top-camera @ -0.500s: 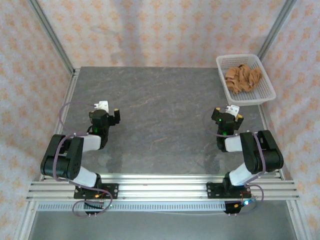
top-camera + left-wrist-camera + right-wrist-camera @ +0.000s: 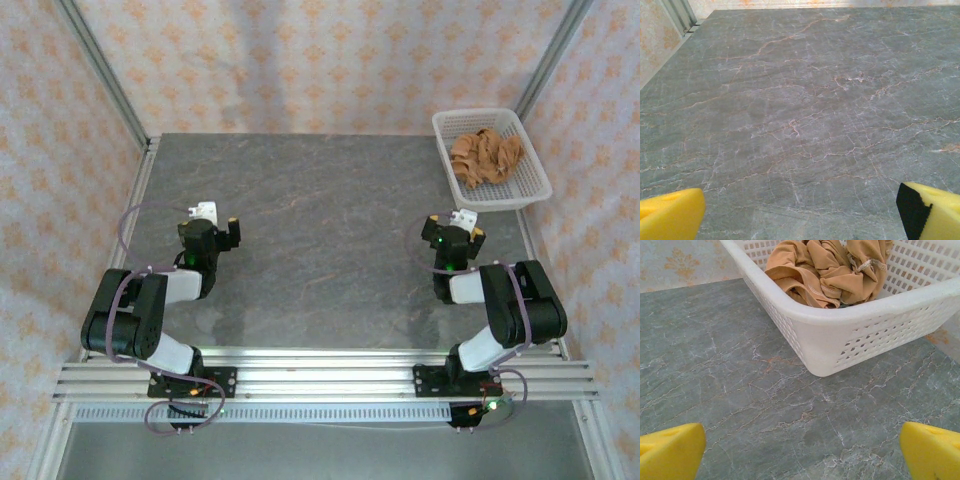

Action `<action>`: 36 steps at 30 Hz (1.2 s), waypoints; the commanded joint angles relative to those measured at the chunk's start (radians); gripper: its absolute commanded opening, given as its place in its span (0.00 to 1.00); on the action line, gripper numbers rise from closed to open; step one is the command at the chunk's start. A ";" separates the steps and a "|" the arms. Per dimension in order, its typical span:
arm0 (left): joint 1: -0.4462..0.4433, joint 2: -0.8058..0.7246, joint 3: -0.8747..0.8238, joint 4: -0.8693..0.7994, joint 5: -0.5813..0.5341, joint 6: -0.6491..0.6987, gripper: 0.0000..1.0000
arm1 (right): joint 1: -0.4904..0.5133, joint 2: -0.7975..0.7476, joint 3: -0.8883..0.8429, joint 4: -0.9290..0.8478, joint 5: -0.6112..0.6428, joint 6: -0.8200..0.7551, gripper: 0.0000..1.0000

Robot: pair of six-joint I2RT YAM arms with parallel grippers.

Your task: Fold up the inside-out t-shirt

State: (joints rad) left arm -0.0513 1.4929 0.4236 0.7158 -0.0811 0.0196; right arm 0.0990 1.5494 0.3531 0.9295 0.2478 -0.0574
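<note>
The white plastic basket (image 2: 443,145) sits at the far right corner of the table (image 2: 330,230). It is rectangular, with a smooth rounded rim and walls pierced by rows of small holes. In it lies the inside-out t-shirt (image 2: 485,156), an orange-tan soft cloth bunched into a crumpled heap of folds, with stitched seams and hems showing in the right wrist view. None of it hangs over the rim. The right gripper (image 2: 801,450) is released and empty, its yellow foam pads (image 2: 670,452) spread wide to either side, aimed at the basket's near corner and apart from it. The left gripper (image 2: 800,212) is also spread wide and holds nothing, facing bare tabletop on the left side, well apart from the basket. The table is a flat grey slab with a marble-like pattern of thin white and rust-coloured veins. Ribbed aluminium rails (image 2: 320,375) run along its near edge, where both arm bases are bolted. Pale walls (image 2: 300,60) printed with small orange floral motifs enclose the space, and slanted metal posts (image 2: 100,70) stand at the far corners.
</note>
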 commanded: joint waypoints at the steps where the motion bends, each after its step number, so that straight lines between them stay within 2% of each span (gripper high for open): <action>1: 0.008 0.004 0.007 0.021 0.009 -0.001 1.00 | -0.001 0.005 0.008 0.026 -0.009 -0.009 0.99; 20: 0.008 0.003 0.007 0.022 0.010 -0.001 1.00 | -0.001 0.005 0.005 0.030 -0.008 -0.008 0.99; 24: 0.007 0.000 0.004 0.023 0.017 0.004 1.00 | 0.007 0.002 -0.015 0.068 -0.009 -0.023 0.99; 26: -0.022 -0.052 -0.010 0.005 0.005 0.035 1.00 | 0.027 0.003 -0.063 0.168 0.020 -0.041 0.99; 28: -0.067 -0.142 0.007 -0.104 -0.092 0.033 1.00 | 0.047 -0.006 -0.140 0.315 0.026 -0.066 0.99; 30: -0.083 -0.235 0.132 -0.429 -0.181 -0.076 1.00 | 0.106 -0.063 -0.178 0.366 0.111 -0.120 0.99; 31: -0.087 -0.271 0.222 -0.633 -0.213 -0.155 1.00 | 0.141 -0.128 -0.171 0.310 0.170 -0.147 0.99; 32: -0.091 -0.295 0.281 -0.751 -0.208 -0.193 1.00 | 0.165 -0.212 -0.144 0.195 0.192 -0.171 0.99; 33: -0.104 -0.325 0.296 -0.793 -0.181 -0.202 1.00 | 0.173 -0.294 -0.106 0.042 0.187 -0.169 0.99; 35: -0.139 -0.411 0.269 -0.795 -0.093 -0.234 1.00 | 0.168 -0.457 0.060 -0.387 0.170 -0.088 0.99; 36: -0.148 -0.444 0.241 -0.772 -0.051 -0.248 1.00 | 0.166 -0.485 0.123 -0.493 0.201 -0.037 0.99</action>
State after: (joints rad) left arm -0.1654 1.1286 0.6956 0.1497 -0.1844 -0.1287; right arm 0.2668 1.1866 0.3027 0.8021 0.3649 -0.1581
